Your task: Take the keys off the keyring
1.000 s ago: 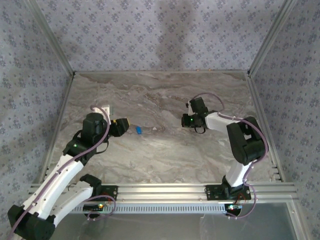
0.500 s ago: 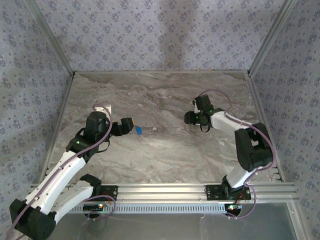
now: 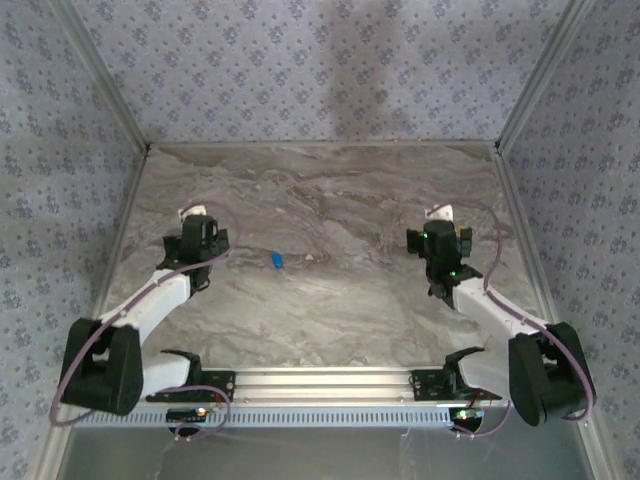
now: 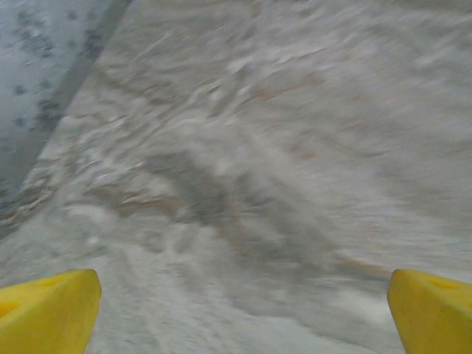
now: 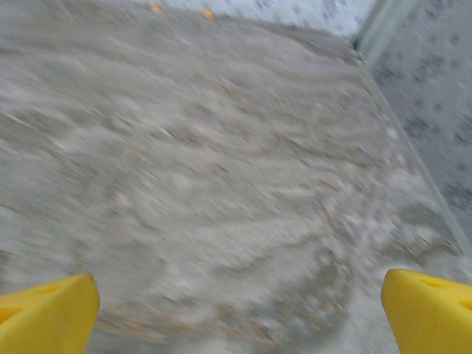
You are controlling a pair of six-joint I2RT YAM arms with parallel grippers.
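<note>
The keys show as one tiny bright blue piece (image 3: 277, 261) lying loose on the marble table (image 3: 330, 310), left of centre. A pale speck (image 3: 311, 258) lies just right of it; I cannot tell whether that is the keyring. My left gripper (image 3: 200, 228) hangs well left of the blue piece and my right gripper (image 3: 440, 232) far to its right. In the left wrist view the gripper (image 4: 243, 313) is open, its yellow fingertips (image 4: 51, 313) wide apart over bare marble. The right gripper (image 5: 240, 313) is open too, with nothing between its yellow fingertips (image 5: 428, 310).
Patterned fabric walls (image 3: 320, 70) on metal posts close in the table on three sides. An aluminium rail (image 3: 330, 385) with both arm bases runs along the near edge. The left wall's foot (image 4: 44, 103) shows close to the left gripper.
Both arms have swung back from the middle toward their own sides. Both grippers have opened wide. The blue piece has stayed in place on the table.
</note>
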